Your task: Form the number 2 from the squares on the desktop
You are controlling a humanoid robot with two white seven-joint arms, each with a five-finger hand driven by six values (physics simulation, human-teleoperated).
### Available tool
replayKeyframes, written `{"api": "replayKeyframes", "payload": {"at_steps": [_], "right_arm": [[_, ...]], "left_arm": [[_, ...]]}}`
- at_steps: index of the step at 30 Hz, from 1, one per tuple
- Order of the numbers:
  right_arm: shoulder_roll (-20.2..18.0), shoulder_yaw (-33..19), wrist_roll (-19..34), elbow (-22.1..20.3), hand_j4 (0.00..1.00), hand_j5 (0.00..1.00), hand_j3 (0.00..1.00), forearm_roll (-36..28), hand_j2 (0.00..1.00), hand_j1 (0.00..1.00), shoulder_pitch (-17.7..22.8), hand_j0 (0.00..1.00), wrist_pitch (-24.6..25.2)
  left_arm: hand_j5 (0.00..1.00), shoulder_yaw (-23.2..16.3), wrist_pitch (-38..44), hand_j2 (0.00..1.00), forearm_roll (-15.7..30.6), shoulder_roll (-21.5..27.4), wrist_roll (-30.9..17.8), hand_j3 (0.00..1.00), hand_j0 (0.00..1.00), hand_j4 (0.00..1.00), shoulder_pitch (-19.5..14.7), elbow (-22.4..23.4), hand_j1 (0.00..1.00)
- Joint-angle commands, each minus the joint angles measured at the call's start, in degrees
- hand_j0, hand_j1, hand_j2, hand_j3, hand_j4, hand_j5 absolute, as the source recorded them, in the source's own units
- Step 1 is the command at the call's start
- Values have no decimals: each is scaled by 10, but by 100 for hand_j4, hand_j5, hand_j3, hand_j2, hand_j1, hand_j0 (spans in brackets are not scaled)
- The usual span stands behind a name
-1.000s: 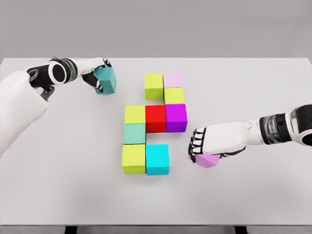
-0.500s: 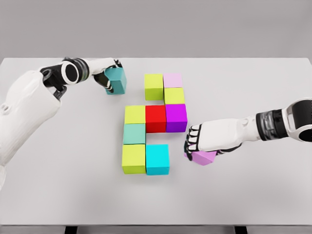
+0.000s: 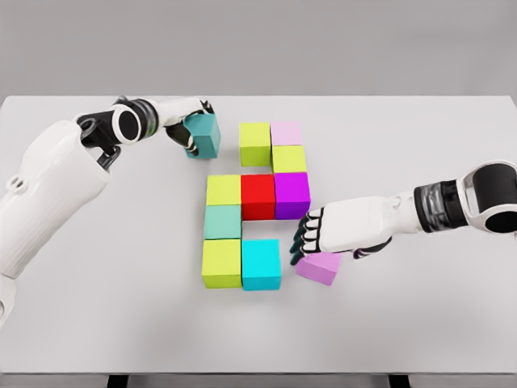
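Observation:
My left hand (image 3: pixel 191 131) is shut on a teal cube (image 3: pixel 205 136), held just left of the upper yellow-green cube (image 3: pixel 254 144) with a small gap between them. My right hand (image 3: pixel 304 247) is curled over a violet-pink cube (image 3: pixel 320 268), which sits low at the table just right of the cyan cube (image 3: pixel 261 263). The laid-out figure also holds a pale pink cube (image 3: pixel 286 132), a second yellow-green cube (image 3: pixel 289 158), a yellow (image 3: pixel 224 190), red (image 3: pixel 258 196) and purple cube (image 3: pixel 292 195), a sea-green cube (image 3: pixel 223 221) and a lime cube (image 3: pixel 222 263).
All cubes lie on a white table (image 3: pixel 420 315) whose front edge runs along the bottom of the view. The left forearm (image 3: pixel 48 178) crosses the table's left side and the right forearm (image 3: pixel 452 206) its right side.
The left hand has carried the teal cube rightward toward the top row. The right hand has brought the violet-pink cube leftward and down, close to the cyan cube.

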Motion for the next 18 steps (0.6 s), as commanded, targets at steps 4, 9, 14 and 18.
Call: {"api": "replayKeyframes", "payload": {"at_steps": [4,9,14,18], "right_arm": [[-24,-50,0,0,100,100,100,-27,100,100,-1,100,1],[-91,-97,0,1,100,100,100,-60,100,100,4,100,1],[-198,-86,0,1,100,100,100,-64,100,100,9,100,1],[-197,-8,0,3,100,100,100,-55,100,100,0,100,1]], "left_arm": [[45,0,1,45,-1,0,1,45,45,45,2,-11,45],[45,-1,2,45,-1,-1,1,45,45,45,2,-10,45],[45,-1,5,45,-2,-15,1,45,45,45,0,-2,45],[44,0,8,44,-5,-21,1,44,44,44,1,-2,44]]}}
